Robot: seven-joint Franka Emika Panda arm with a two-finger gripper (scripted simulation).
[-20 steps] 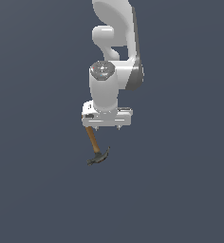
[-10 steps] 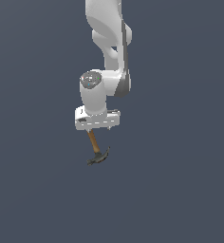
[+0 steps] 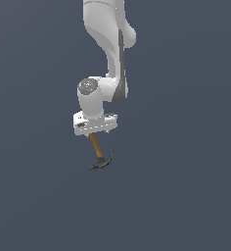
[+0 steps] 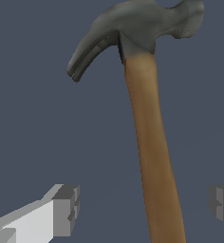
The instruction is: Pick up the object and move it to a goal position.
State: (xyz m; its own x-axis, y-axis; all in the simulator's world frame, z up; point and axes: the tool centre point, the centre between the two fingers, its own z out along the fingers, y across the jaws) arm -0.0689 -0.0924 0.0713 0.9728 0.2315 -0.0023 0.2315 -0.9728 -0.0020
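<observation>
Wooden-handled hammer (image 4: pixel 152 156), curved grey head, under hand (image 3: pixel 94 133)

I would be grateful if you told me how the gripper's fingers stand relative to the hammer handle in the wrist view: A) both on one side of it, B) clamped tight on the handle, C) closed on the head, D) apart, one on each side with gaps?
D: in the wrist view the hammer handle runs between the gripper, and each of the fingers shows background between itself and the wood.
</observation>
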